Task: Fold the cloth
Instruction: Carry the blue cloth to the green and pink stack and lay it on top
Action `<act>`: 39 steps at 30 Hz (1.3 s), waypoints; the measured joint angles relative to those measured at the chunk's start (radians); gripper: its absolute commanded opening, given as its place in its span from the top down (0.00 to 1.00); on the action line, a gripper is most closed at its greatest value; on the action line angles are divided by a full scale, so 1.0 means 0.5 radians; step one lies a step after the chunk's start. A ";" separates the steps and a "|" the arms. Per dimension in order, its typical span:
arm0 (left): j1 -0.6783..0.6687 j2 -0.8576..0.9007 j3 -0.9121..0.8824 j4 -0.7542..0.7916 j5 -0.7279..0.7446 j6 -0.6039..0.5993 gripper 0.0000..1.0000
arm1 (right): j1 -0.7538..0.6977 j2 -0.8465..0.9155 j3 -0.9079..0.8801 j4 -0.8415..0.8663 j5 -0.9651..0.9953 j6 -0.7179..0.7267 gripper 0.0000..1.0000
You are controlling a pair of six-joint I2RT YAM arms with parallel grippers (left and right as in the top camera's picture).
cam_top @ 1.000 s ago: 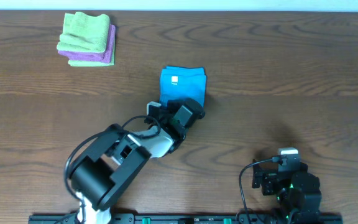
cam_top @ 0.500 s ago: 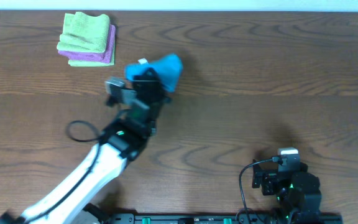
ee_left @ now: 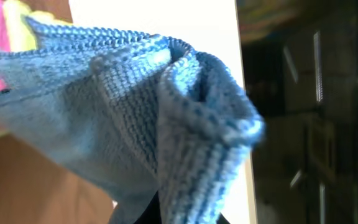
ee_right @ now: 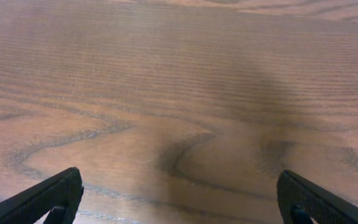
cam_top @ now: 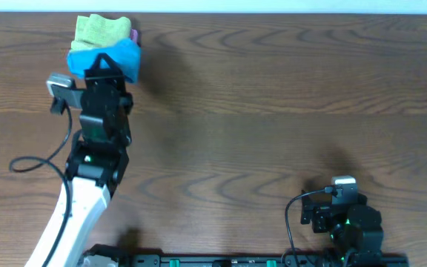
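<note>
The sky-blue cloth (cam_top: 116, 55) is folded into a thick bundle and hangs off the table in my left gripper (cam_top: 107, 68), which is shut on it. It is at the far left corner, right over the stack of other cloths. In the left wrist view the cloth (ee_left: 166, 112) fills the frame, its folded layers bunched above my left gripper (ee_left: 179, 214), whose dark fingers only peek out at the bottom. My right gripper (cam_top: 342, 183) rests at the near right, far from the cloth. It stands wide open (ee_right: 182, 202) over bare wood.
A light green cloth (cam_top: 99, 28) lies on a purple cloth (cam_top: 134, 35) at the far left corner, partly covered by the blue bundle. The wooden table (cam_top: 288, 104) stretches to the right. The table's far edge runs just behind the stack.
My left arm has lifted the blue cloth from the table's middle and carried it left and back, to above the green and purple stack. The right arm has stayed still.
</note>
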 measured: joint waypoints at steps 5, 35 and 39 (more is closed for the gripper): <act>0.121 0.304 0.002 0.448 -0.002 0.052 0.94 | 0.000 0.001 0.000 0.001 0.000 0.000 0.01; 0.337 1.563 0.800 0.800 0.080 0.657 0.93 | 0.000 -0.003 0.000 0.000 0.002 0.000 0.01; 0.367 1.625 0.803 0.839 0.080 0.642 0.93 | 0.000 -0.003 0.000 0.000 0.002 0.000 0.01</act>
